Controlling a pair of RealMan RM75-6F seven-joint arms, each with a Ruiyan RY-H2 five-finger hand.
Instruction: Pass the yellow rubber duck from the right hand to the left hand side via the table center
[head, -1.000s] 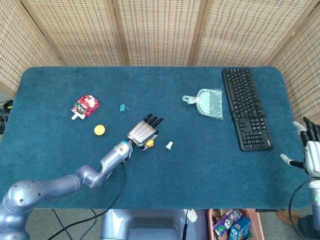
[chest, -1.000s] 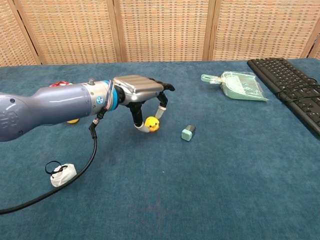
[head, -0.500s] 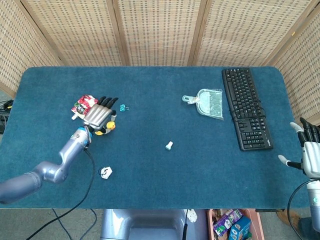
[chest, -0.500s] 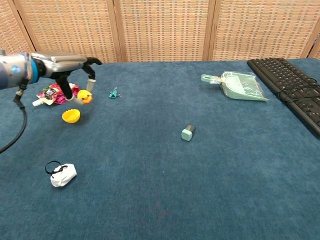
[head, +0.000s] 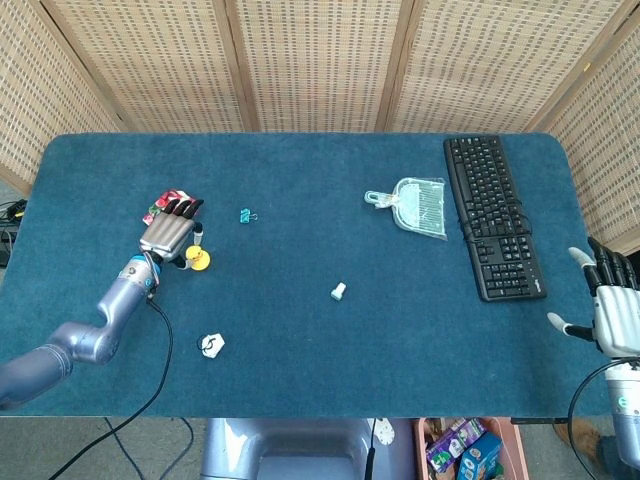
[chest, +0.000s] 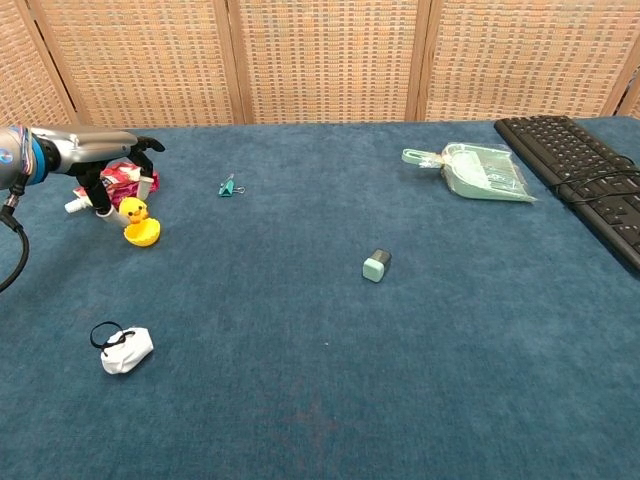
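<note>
Over on the left side of the table (head: 300, 380), the left hand (head: 168, 236) is hovering over the yellow rubber duck (chest: 132, 211), and from the chest view the duck is sitting right against, perhaps on, a small yellow cap (chest: 143, 233), just in front of a red snack pouch (chest: 125, 176). The fingers are curving down around the duck, but I cannot tell whether they are gripping it or have let go; the duck looks to be resting on something below it rather than hanging. The right hand (head: 612, 310) is waiting at the table's right edge with its fingers spread and nothing in them. Judging by its look, the duck is going to be light, hollow and squashy, a bit slick on its rounded skin, and not at all fragile; the sensible hold would be across the fat body from both sides, not the small head, since it could pop out of a tight pinch. As for writing, the pouch is showing printing too small to read, and the keys of the black keyboard (head: 492, 215) are equally illegible; no brand is readable anywhere.
</note>
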